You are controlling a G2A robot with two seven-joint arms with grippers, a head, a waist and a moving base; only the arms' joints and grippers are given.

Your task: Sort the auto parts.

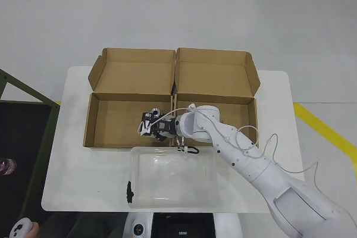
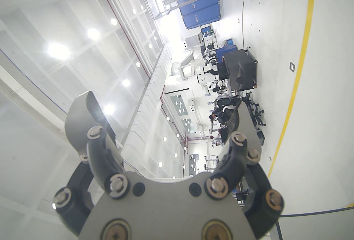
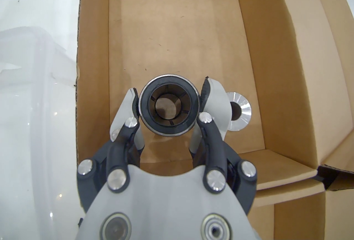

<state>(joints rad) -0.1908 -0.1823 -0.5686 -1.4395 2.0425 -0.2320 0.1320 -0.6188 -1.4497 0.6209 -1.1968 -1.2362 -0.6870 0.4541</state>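
Observation:
My right gripper point(image 3: 169, 102) is shut on a round black bushing point(image 3: 168, 83) with a metal rim and a hollow centre, one finger pressing on each side. It hangs over the left cardboard box point(image 3: 177, 31), well above the floor. A shiny silver disc with a hole point(image 3: 244, 111) lies on the box floor beyond one finger. From above, the right gripper point(image 1: 149, 126) sits over the near right part of the left box point(image 1: 107, 122). My left gripper point(image 2: 164, 108) is open, holds nothing, and points out across the room.
A second open cardboard box point(image 1: 226, 113) adjoins the first on the right. A clear plastic bin point(image 1: 172, 175) stands in front of both boxes, with a small black part point(image 1: 129, 191) at its near left corner. Both lids point(image 1: 137, 71) stand open at the back.

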